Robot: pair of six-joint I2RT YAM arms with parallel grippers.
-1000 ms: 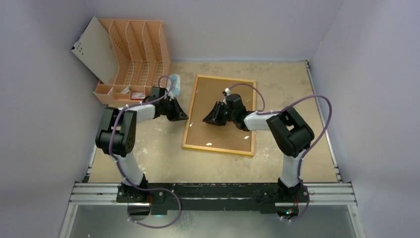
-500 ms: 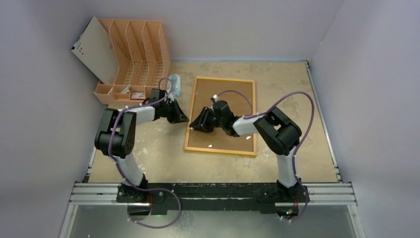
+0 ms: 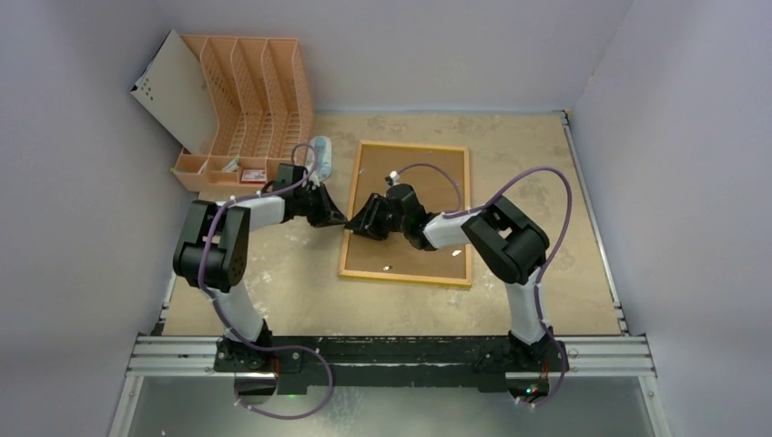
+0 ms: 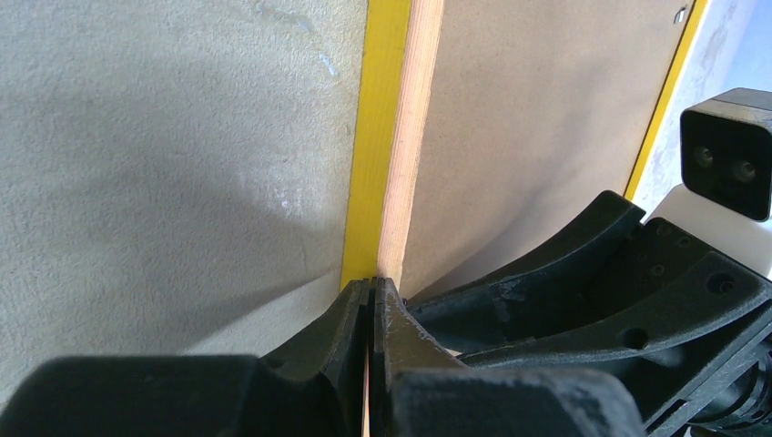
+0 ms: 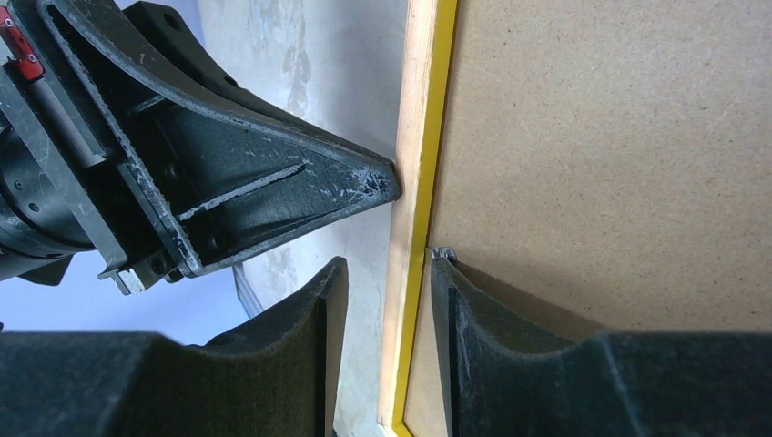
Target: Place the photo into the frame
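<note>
The frame (image 3: 406,276) lies face down mid-table, with the brown backing board (image 3: 435,259) inside it. My left gripper (image 3: 341,218) is shut, its tips (image 4: 373,284) pressed against the outer side of the frame's left rail (image 4: 390,137). My right gripper (image 3: 359,225) is open and straddles that same rail (image 5: 417,137). One of its fingers (image 5: 332,282) is over the table. The other rests on the backing board (image 5: 601,137) at a small metal tab (image 5: 442,252). The photo's printed face shows in no view.
An orange slotted file rack (image 3: 250,91) stands at the back left. A large white sheet (image 3: 168,91) leans on its left side; I cannot tell whether it is the photo's back. A pale bottle-like object (image 3: 321,155) lies beside the rack. Walls enclose the table.
My right gripper has slid left across the backing board to the frame's left rail, and its jaws have widened. The frame shifted slightly. The left gripper stayed shut at the rail.
</note>
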